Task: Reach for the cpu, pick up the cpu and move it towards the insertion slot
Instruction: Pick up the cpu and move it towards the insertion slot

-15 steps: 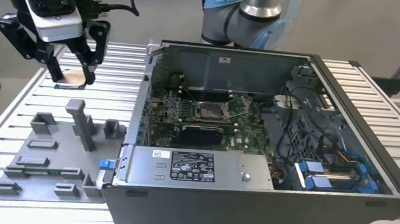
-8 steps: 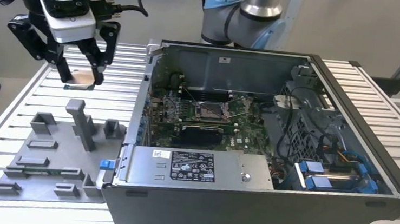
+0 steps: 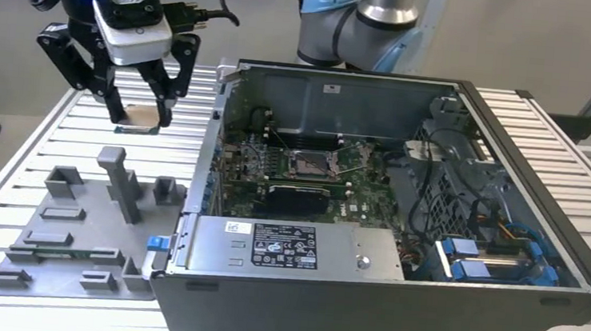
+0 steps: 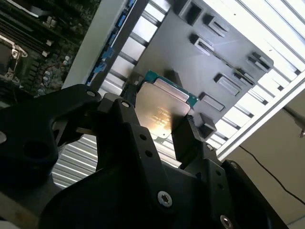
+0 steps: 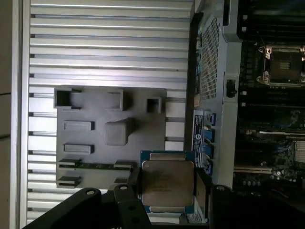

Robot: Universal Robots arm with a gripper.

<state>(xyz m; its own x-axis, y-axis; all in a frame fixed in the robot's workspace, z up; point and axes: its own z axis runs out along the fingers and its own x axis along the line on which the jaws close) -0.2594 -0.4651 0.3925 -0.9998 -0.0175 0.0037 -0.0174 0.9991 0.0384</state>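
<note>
Silver-topped, green-rimmed square cpu (image 5: 167,183) sits pinched between my jaws (image 3: 138,124), lifted above the grey plastic fixture tray (image 3: 75,234) on the slatted metal table (image 3: 15,189).

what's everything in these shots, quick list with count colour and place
cpu: one, silver top with a blue-green rim, held up above the slatted table.
insertion slot: one, shiny metal frame with a dark centre, on the green board inside the computer case.
computer case: one, dark grey, lying open on the exterior view's right of the table.
fixture tray: one, grey with blocks and posts, beside the case on the exterior view's left.
slatted table: one, pale metal, under everything.
robot arm: one, silver and blue, behind the case.
gripper: one, black, its jaws shut on the cpu.
</note>
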